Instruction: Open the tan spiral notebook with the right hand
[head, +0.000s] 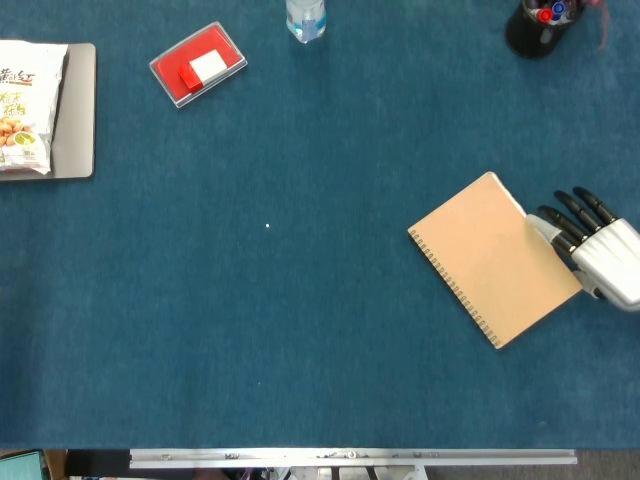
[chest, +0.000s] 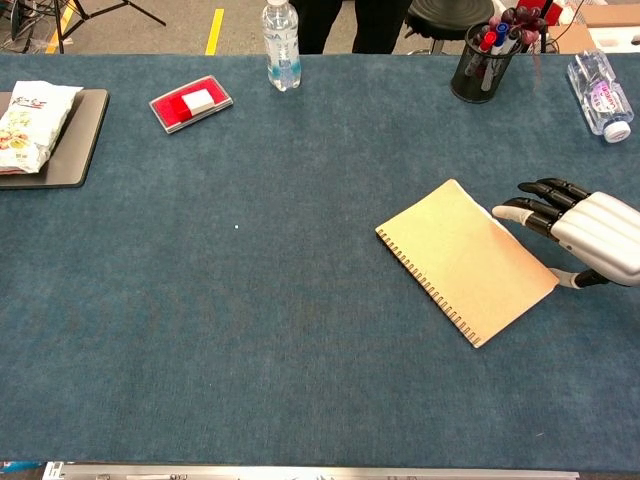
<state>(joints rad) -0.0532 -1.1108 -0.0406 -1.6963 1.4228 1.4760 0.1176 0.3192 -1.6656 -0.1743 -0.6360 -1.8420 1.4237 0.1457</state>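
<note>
The tan spiral notebook lies closed and turned at an angle on the blue table, its spiral along the lower-left edge. My right hand sits at the notebook's right edge, fingers spread and empty. Its fingertips reach the cover's right edge; whether they touch it I cannot tell. The thumb hangs beside the notebook's right corner. My left hand appears in neither view.
A red box and a water bottle stand at the back. A pen cup and a lying bottle are at the back right. A snack bag on a grey tray sits far left.
</note>
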